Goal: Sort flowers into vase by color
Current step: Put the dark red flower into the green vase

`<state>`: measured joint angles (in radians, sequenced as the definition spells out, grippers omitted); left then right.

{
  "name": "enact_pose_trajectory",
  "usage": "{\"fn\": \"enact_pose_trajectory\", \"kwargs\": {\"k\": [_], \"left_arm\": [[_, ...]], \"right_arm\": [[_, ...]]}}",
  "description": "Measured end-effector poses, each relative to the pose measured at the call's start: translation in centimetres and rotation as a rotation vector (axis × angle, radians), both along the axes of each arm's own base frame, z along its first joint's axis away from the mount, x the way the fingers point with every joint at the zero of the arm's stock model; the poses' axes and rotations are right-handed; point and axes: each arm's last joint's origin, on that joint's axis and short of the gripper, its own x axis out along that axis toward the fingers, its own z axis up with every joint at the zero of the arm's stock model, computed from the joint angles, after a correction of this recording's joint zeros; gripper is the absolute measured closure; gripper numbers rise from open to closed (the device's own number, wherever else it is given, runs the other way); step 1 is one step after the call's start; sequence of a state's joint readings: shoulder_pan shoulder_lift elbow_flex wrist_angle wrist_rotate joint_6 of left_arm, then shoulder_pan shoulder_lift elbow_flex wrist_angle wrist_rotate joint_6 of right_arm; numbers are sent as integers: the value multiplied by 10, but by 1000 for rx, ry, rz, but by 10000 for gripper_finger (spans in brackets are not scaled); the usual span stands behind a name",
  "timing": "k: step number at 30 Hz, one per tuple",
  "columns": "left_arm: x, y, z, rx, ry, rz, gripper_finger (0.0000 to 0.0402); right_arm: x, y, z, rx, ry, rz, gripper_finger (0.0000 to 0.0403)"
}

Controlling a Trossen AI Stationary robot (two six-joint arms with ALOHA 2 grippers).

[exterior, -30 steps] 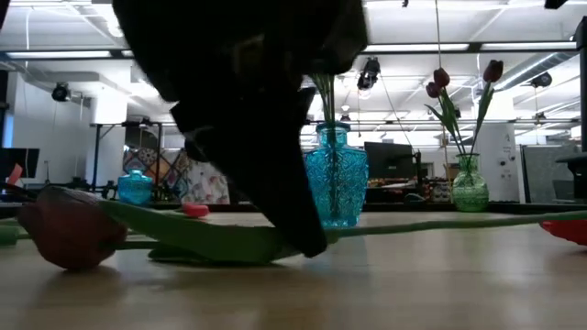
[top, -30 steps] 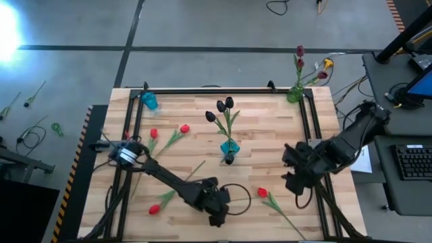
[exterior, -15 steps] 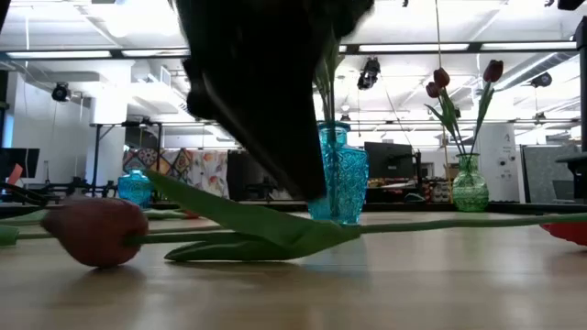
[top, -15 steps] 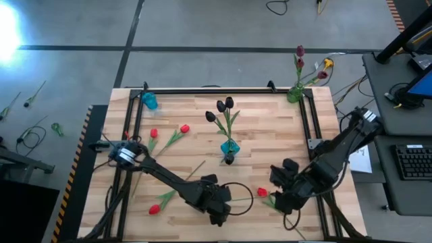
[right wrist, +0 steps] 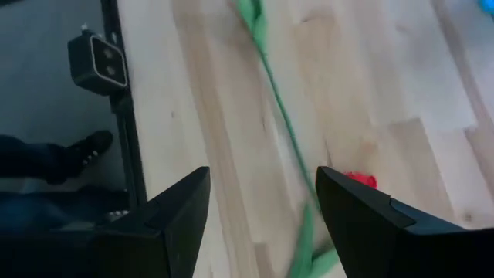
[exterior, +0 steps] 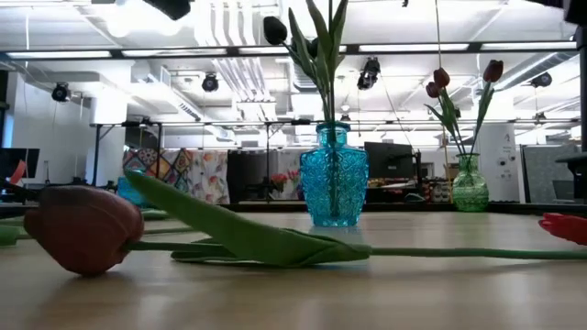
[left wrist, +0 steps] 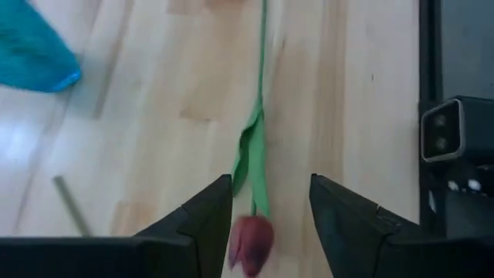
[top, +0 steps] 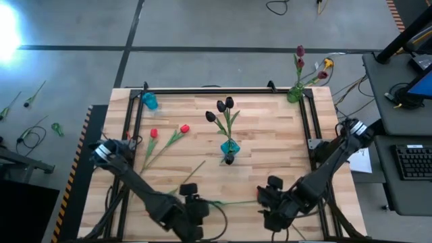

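In the high view the left gripper (top: 191, 217) and the right gripper (top: 271, 209) are dark shapes at the near edge of the desk (top: 270, 135), and their fingers cannot be made out from above. The head of the tulip under the left arm is hidden there; only a thin green stem (top: 233, 201) shows between the two grippers.

The left wrist view shows this red tulip (left wrist: 251, 234) lying flat on the pale wooden planks, its head in the gap between the two dark fingers (left wrist: 202, 224). The fingers stand apart and do not touch it, so the gripper is released. The stem is thin and long, with one folded leaf, and it runs away from the gripper. In the low view the same flower is large and close: a smooth, rounded dull red head (exterior: 83, 227) and a long pointed leaf.

The right gripper (right wrist: 262, 224) is half open and grasps nothing. Under it lies another green stem (right wrist: 282, 123) with a small red head (right wrist: 359, 180) beside it; both are blurred.

The blue vase (top: 229, 148) in the middle of the desk is glass with a raised pattern and holds black tulips (top: 223, 108). A green vase (top: 294, 94) at the far right corner holds maroon ones. Two red tulips (top: 169, 135) lie on the left part of the desk, near a small blue vase (top: 149, 100).
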<state>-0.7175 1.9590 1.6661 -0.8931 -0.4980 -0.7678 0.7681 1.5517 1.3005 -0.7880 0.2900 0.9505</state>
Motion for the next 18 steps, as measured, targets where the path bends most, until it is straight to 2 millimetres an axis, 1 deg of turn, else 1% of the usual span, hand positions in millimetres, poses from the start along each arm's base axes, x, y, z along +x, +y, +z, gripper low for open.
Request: {"fn": "enact_pose_trajectory", "kwargs": {"k": [4, 8, 11, 14, 16, 18], "left_arm": [[-21, -1, 15, 14, -9, 51, 247], [-44, 4, 25, 97, -9, 132, 249], [-58, 8, 27, 130, 28, 198, 249], [-68, 7, 28, 121, 32, 221, 249], [-75, 5, 28, 102, 22, 231, 249], [-81, 5, 23, 80, 13, 244, 249]], "right_arm": [[12, 11, -7, -8, -70, 95, 174], [27, 23, -15, -3, -175, 105, 161], [34, 27, -22, -30, -228, 71, 133], [39, 30, -32, -102, -260, 57, 105], [43, 33, -42, -153, -260, 92, 91], [49, 36, -54, -182, -262, 99, 84]]}}
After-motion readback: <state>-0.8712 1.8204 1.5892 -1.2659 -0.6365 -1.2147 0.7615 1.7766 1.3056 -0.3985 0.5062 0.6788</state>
